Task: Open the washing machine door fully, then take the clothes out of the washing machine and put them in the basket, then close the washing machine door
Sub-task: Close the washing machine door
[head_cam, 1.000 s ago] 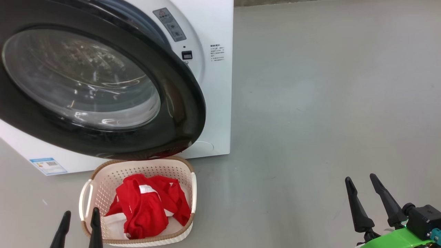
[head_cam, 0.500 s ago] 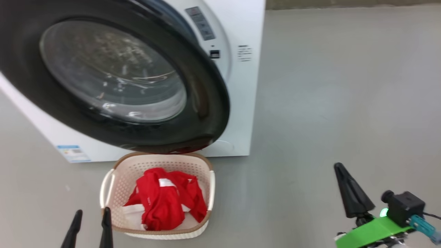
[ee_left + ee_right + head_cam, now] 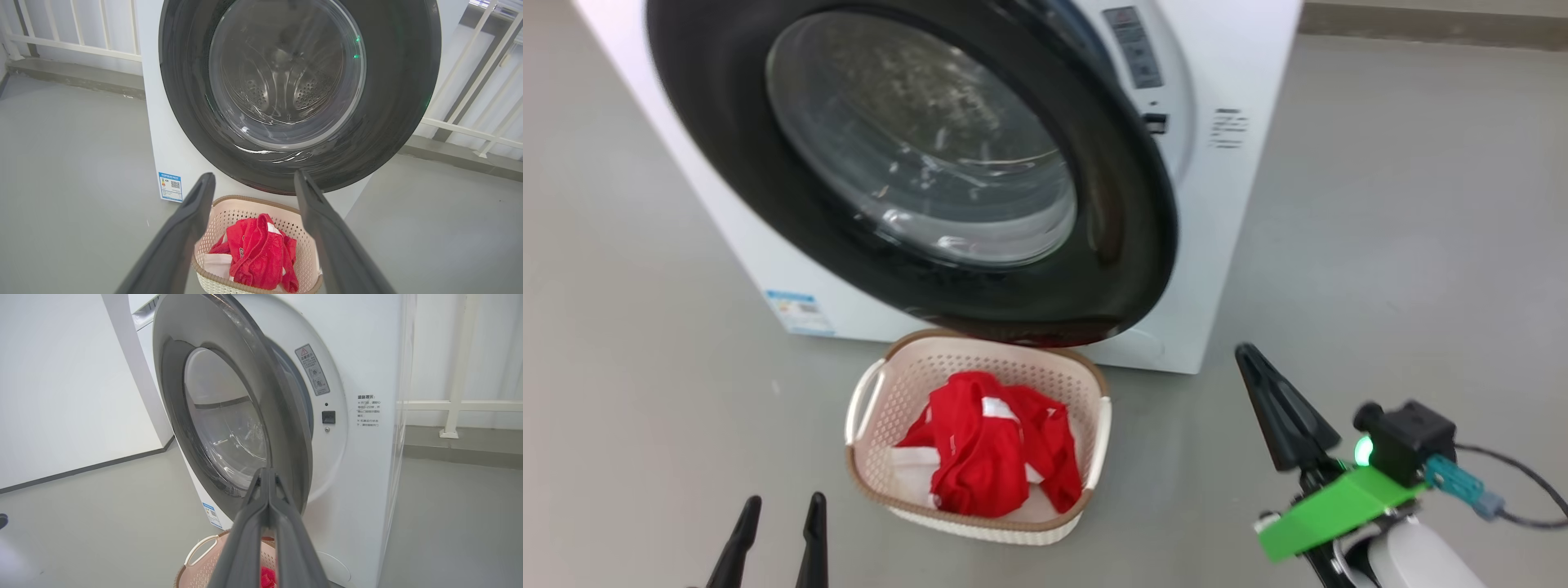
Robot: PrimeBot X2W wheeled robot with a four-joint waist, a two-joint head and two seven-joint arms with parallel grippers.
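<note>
The white washing machine (image 3: 1241,65) stands at the back, and the washing machine door (image 3: 1127,245), black-rimmed with a glass bowl, hangs partly open over the basket (image 3: 980,336). In the basket lie the red and white clothes (image 3: 988,457). My left gripper (image 3: 784,500) is open and empty, low on the left of the basket. The left wrist view has its fingers (image 3: 200,196) framing the door (image 3: 392,102), basket (image 3: 253,202) and clothes (image 3: 257,253). My right gripper (image 3: 1245,355) is shut and empty, right of the basket. Its joined tips (image 3: 267,473) point at the door's outer edge (image 3: 286,428).
Grey floor lies open to the right of the machine (image 3: 1405,245). A white railing (image 3: 73,45) runs behind the machine, and it is also in the right wrist view (image 3: 457,404). A white wall (image 3: 61,396) stands off to the machine's far side. A blue sticker (image 3: 800,312) marks the machine's lower front.
My right gripper has gone from open to shut and stands higher, nearer the machine. The whole head picture has slid right, so the camera moved. Door, basket and clothes look unmoved.
</note>
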